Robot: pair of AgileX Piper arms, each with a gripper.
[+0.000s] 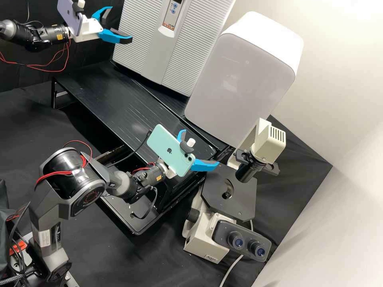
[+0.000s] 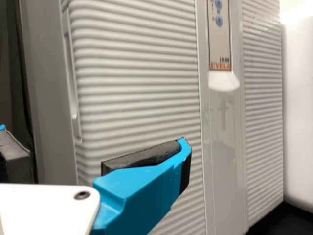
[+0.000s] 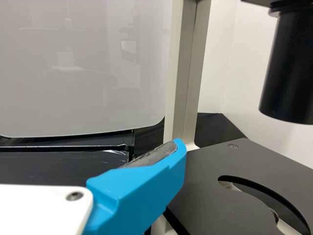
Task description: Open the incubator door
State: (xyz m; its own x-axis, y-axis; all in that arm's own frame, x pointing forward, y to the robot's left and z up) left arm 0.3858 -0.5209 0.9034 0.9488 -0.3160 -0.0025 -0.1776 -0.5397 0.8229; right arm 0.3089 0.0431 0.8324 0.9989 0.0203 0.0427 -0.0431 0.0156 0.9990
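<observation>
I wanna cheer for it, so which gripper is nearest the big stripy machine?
The left gripper, with the purple phone. It is by the incubator; the right gripper, with the green phone, is near the microscope.

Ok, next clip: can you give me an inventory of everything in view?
incubator: one, light grey with ribbed front, on the black table
black table: one, black, under the incubator
box-shaped unit: one, white with greyish front, beside the incubator
microscope: one, off-white and black, in front of the box-shaped unit
cloth: black, spread around the black table
phones: two, lavender on the left arm, mint green on the right arm
arms: two, dark grey, left by the incubator, right reaching toward the microscope side
left hand: one, white with blue fingers, open, before the incubator
right hand: one, white with blue fingers, open, near the microscope
</observation>
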